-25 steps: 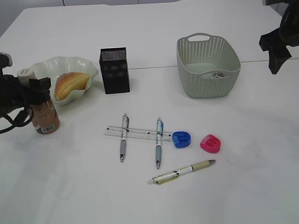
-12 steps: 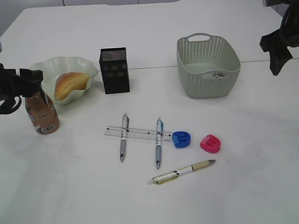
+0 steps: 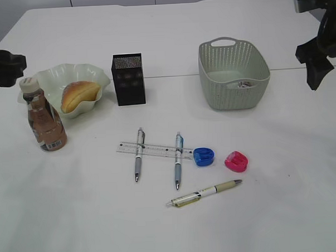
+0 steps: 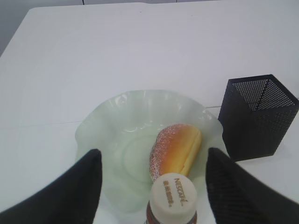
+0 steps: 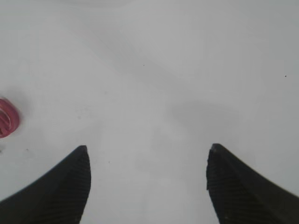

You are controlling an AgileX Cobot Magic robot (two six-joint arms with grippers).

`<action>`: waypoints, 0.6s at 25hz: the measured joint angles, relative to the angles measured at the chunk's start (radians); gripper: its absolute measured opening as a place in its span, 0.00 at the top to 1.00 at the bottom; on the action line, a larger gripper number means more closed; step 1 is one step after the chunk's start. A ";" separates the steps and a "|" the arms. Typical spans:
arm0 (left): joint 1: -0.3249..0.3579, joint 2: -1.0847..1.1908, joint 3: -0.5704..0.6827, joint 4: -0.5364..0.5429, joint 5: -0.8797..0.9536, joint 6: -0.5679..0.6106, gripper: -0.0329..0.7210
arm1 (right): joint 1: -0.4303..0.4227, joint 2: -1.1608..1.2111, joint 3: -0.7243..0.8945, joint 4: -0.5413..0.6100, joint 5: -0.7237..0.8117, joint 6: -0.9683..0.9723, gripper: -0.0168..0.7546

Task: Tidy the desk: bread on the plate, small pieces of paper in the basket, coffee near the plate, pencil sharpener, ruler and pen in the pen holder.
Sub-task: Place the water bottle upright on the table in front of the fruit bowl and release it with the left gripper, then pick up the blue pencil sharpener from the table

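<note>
In the exterior view, the Nescafé coffee bottle [image 3: 44, 120] stands upright just beside the left rim of the scalloped plate [image 3: 93, 74], which holds the bread roll [image 3: 78, 94]. The left gripper [image 3: 6, 66] hangs at the table's left edge, above and clear of the bottle. The black mesh pen holder [image 3: 128, 79] stands right of the plate, the grey basket [image 3: 234, 73] further right with small paper scraps [image 3: 243, 83] inside. Mid-table, the clear ruler [image 3: 155, 150] lies under two pens [image 3: 138, 154] [image 3: 178, 160], touching the blue sharpener [image 3: 204, 156]; the pink sharpener [image 3: 236, 161] and a yellow-green pen [image 3: 204, 193] lie near. Bare tabletop lies in front and at right, where the right gripper [image 3: 314, 58] hovers. In the left wrist view, the left gripper [image 4: 152, 186] is spread wide with the bottle cap [image 4: 174, 193] between its fingertips, untouched. In the right wrist view, the right gripper [image 5: 147, 184] is spread over bare table, the pink sharpener [image 5: 7, 118] at the left edge.
</note>
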 joint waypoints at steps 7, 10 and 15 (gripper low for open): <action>0.000 -0.131 0.000 -0.021 0.225 0.000 0.29 | 0.000 0.000 0.000 0.074 0.003 -0.004 0.25; 0.000 -0.177 0.004 -0.021 0.334 0.000 0.29 | 0.000 0.000 0.000 0.133 0.004 -0.004 0.25; 0.000 -0.269 0.004 -0.027 0.478 0.000 0.30 | 0.000 0.000 0.000 0.170 0.006 -0.004 0.25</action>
